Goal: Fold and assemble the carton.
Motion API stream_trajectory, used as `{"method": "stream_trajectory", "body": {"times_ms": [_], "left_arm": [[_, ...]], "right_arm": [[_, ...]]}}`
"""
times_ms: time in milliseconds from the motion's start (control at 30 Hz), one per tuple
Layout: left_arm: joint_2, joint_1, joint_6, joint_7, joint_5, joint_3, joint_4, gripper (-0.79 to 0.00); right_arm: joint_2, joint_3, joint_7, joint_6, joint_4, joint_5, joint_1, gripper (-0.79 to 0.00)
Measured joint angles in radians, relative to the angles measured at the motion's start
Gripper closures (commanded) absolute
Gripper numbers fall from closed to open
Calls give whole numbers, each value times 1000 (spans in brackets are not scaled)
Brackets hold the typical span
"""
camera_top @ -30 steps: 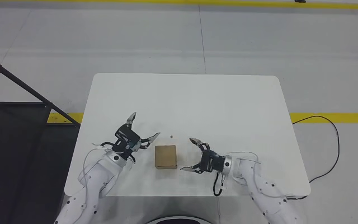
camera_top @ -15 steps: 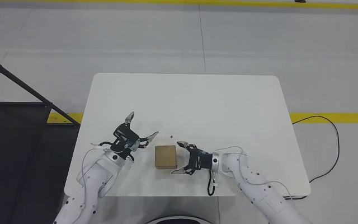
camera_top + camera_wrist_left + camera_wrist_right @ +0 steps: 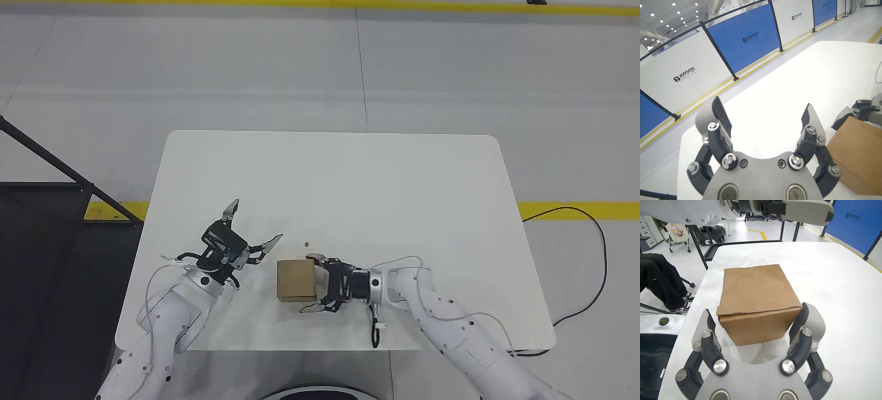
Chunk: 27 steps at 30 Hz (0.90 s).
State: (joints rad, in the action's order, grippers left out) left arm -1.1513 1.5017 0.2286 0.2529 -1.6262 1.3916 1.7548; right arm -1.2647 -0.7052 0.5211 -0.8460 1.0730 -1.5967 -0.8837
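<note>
Fingers (image 3: 811, 321) of the right gripper (image 3: 757, 311) are spread wide and straddle the near end of the box (image 3: 755, 291). One dark pad presses against a corner of the box. The other pad sits just beside the opposite corner, and I cannot tell whether it touches. Nothing is clamped, since the spread is a little wider than the box itself.

Seen from above, the brown cardboard box (image 3: 294, 278) stands flat on the white table (image 3: 400, 190), at about 7 o'clock from the table's middle and near the front edge. It is folded into a cube with its top flap down (the flap's edge looks a little ragged and lifts slightly at one corner). The right gripper (image 3: 308, 283) meets the box from its 3 o'clock side, with one fingertip at the far corner and the other at the near one.

At roughly 10 o'clock from the box is the left gripper (image 3: 257, 225), near it but not touching. Its own wrist view shows its ribbed pads (image 3: 721, 113) far apart with only bare table (image 3: 810, 75) between them, so it holds nothing. In that same view the box (image 3: 857, 144) lies off to one side, just past one finger, and a dark fingertip of the right gripper rests at its far corner.
</note>
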Motion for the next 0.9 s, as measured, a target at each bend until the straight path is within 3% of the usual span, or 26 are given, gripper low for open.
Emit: {"method": "stream_trajectory", "body": {"times_ms": [233, 333, 367, 400, 433, 900], "left_arm": [[-1, -1, -1, -1, -1, 0, -1, -785], [-1, -1, -2, 0, 0, 1, -3, -785], [-1, -1, -2, 0, 0, 1, -3, -785], [-1, -1, -2, 0, -1, 1, -3, -785], [-1, -1, -3, 0, -1, 1, -4, -785], [-2, 2, -6, 7, 3, 11, -11, -785]], "right_arm": [[-13, 18, 8, 13, -25, 7, 14, -785], [-16, 23, 13, 13, -31, 5, 17, -505], [-17, 24, 15, 12, -33, 4, 18, -480], [-17, 25, 16, 11, -35, 3, 19, -391], [-18, 26, 17, 10, -36, 2, 20, -372], [-11, 10, 70, -4, -25, -6, 23, -385]]}}
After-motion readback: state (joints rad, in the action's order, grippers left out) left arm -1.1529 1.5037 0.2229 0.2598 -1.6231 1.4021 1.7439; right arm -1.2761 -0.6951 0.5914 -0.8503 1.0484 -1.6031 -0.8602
